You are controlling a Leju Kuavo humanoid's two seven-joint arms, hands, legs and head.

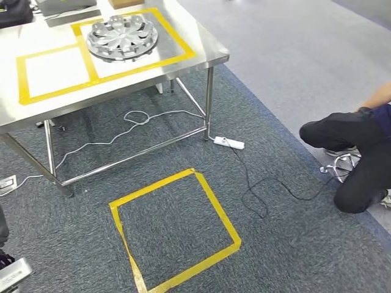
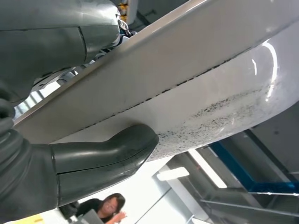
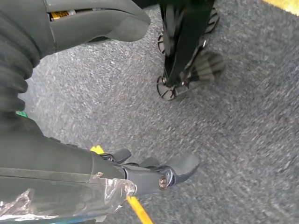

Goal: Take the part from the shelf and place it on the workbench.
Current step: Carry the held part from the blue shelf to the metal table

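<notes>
One steel workbench (image 1: 209,52) carries two yellow tape frames; a third (image 1: 175,232) marks the carpet. One silver spoked part (image 1: 122,36) lies flat inside the frame nearer the bench's corner. Left wrist view: left hand (image 2: 102,156) presses a pale panel (image 2: 197,79). Right hand (image 3: 155,172) hangs empty, fingers apart

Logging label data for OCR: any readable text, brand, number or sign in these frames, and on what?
None readable.
Hubcap on the workbench: no legible marking.
Power strip on the carpet: too small to tell.
Yellow patch behind the right hand, right wrist view: blurred.
</notes>
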